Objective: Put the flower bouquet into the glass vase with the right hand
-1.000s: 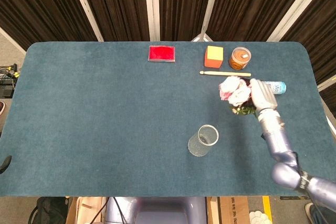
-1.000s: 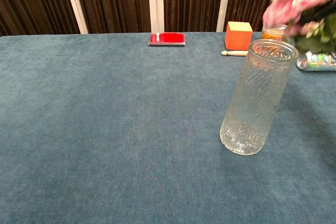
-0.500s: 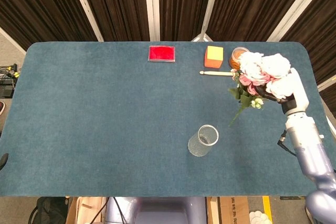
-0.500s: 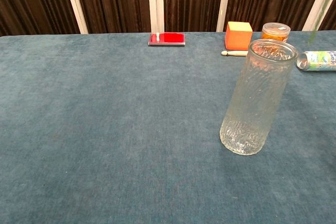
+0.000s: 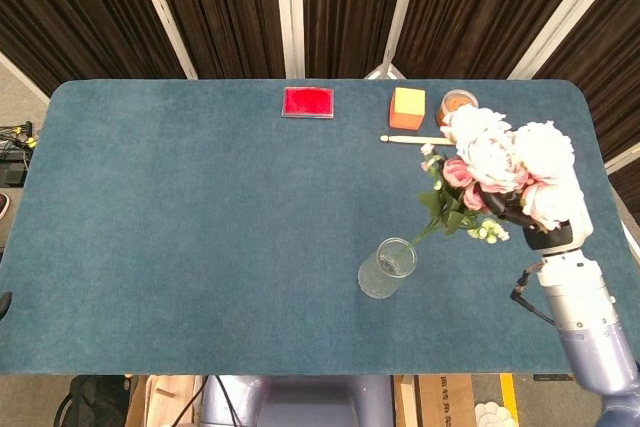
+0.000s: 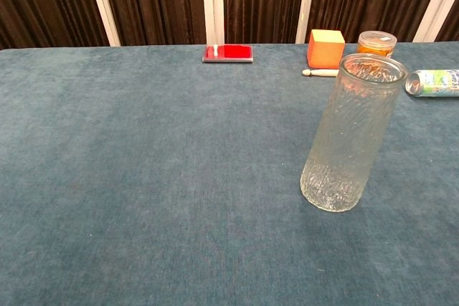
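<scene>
Red flat case [image 5: 308, 102]: lies at the far edge of the blue-green felt table [image 5: 180, 227], left of everything else.

Clear ribbed glass vase [image 5: 387, 268]: stands upright and empty near the table's middle, towards the near edge; the chest view shows it tall and wide-mouthed.

Orange-and-yellow block [image 5: 407, 107]: far side, right of the case, with a pale wooden stick [image 5: 428, 139] lying just near of it.

Pink-and-white flower bouquet [image 5: 495, 167]: held aloft, right of and above the vase, tilted so that its green stem slants down-left; in the head view the stem tip appears over the vase mouth, though its height above the rim cannot be judged.

Orange-lidded jar [image 6: 376, 42]: far right; a printed can [image 6: 434, 82] lies on its side beside it.

Right hand [image 5: 545, 232]: grips the bouquet below the blooms; its fingers are hidden by the flowers, so their exact lie cannot be told.

Left hand: not visible.

Risk: a slanted stem may strike the rim and tip the tall vase, or slide past outside it; the top-heavy blooms could also swing in the grip.
</scene>
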Available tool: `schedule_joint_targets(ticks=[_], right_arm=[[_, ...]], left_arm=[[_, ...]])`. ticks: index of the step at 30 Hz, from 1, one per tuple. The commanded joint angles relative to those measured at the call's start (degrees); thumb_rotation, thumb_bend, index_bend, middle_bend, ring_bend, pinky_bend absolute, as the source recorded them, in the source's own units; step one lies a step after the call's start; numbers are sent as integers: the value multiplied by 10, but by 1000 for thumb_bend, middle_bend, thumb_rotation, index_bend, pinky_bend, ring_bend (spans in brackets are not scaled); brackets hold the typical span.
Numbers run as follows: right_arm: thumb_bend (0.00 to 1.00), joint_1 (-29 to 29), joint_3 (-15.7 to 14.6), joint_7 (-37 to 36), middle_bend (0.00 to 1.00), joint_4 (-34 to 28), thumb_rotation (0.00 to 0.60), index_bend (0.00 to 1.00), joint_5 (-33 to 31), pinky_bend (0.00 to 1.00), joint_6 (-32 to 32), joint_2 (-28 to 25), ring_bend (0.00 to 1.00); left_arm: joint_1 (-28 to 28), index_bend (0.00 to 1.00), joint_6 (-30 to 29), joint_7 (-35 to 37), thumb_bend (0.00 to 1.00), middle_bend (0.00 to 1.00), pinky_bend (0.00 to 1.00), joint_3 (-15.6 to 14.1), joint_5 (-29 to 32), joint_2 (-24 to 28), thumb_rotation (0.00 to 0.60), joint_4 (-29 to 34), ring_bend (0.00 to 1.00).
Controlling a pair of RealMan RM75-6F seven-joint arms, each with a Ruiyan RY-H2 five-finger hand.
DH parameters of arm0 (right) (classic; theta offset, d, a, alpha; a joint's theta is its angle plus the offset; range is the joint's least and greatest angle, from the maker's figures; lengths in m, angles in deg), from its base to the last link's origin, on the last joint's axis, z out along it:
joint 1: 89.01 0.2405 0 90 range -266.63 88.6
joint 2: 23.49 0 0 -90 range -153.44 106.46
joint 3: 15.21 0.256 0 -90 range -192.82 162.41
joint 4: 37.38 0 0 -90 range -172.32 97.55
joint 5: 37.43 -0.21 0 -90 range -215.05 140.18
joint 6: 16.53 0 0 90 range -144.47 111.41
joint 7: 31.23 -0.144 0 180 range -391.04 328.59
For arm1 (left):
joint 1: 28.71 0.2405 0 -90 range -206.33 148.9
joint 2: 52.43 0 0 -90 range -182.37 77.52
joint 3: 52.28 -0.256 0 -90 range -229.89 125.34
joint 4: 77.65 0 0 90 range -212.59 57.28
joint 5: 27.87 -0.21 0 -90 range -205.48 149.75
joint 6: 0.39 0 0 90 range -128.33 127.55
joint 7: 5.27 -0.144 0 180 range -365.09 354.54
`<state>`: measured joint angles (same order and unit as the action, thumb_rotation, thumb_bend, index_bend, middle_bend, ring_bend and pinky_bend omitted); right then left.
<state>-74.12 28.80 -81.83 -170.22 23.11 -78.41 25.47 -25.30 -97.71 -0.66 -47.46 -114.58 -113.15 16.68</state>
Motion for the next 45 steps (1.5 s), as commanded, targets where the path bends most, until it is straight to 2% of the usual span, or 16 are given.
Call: schedule_joint_targets(ticks=[1, 16, 24, 33, 45], right_arm=[[663, 17, -19, 21, 568, -3, 600, 555, -2, 238, -9, 17, 605], [663, 93, -85, 127, 568, 50, 600, 559, -25, 238, -54, 123, 598], [662, 102, -112, 136, 568, 84, 600, 560, -17, 238, -60, 156, 593], [662, 87, -127, 102, 568, 112, 600, 560, 10, 238, -58, 159, 591], [662, 67, -113, 54, 568, 113, 600, 560, 19, 238, -48, 121, 591]], left_arm=[[1, 135, -2, 3, 349, 0, 60, 0, -1, 1, 600, 0, 0], [4, 135, -4, 9, 348, 0, 60, 2, 4, 4, 600, 0, 0], [3, 135, -1, 4, 348, 0, 60, 2, 5, 4, 600, 1, 0], [3, 135, -1, 0, 349, 0, 60, 3, 7, 3, 600, 2, 0], [2, 135, 1, -16, 349, 0, 60, 1, 4, -2, 600, 5, 0]])
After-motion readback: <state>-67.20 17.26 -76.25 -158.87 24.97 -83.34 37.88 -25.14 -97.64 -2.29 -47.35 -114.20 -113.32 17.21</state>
